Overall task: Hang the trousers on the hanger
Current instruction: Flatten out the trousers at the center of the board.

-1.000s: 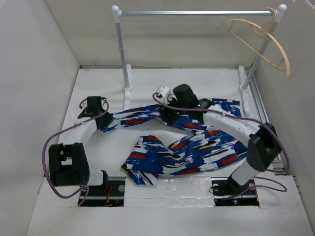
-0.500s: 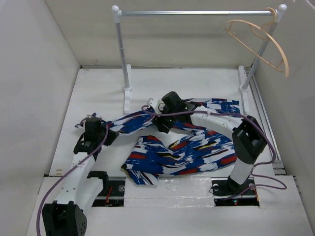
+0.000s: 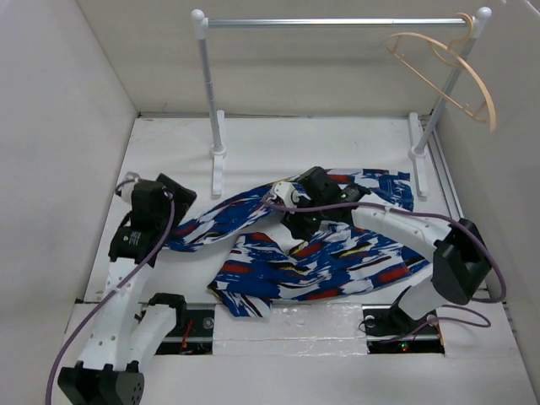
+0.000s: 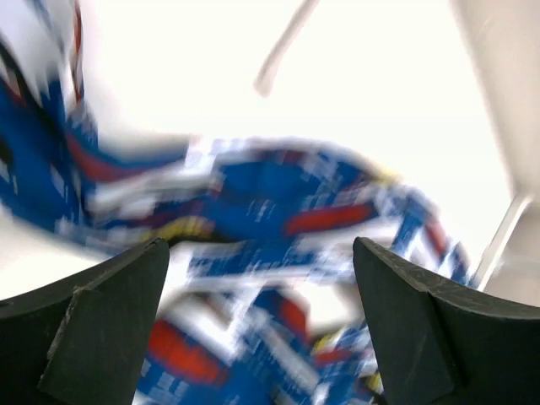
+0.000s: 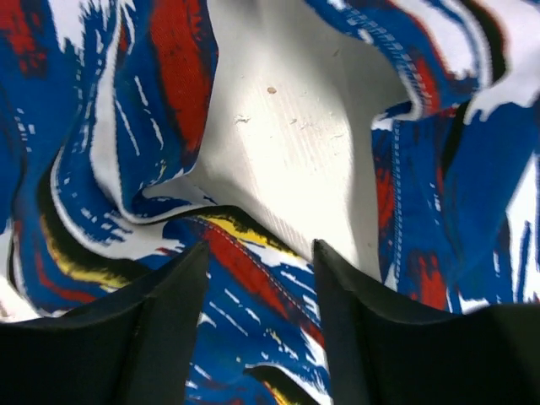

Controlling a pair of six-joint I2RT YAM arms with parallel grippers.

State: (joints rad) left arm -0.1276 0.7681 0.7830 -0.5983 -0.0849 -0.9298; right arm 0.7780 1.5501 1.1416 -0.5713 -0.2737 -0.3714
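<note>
Trousers sprawled flat. Left gripper spread wide at their left leg end, right gripper spread over their middle fold. Hanger hangs well beyond them.

Silver rail on two white posts, white table, plain white walls

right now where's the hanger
In the top external view the hanger hangs at the upper right, hooked over the right end of the silver rail, well apart from the trousers spread lower in the picture.
</note>
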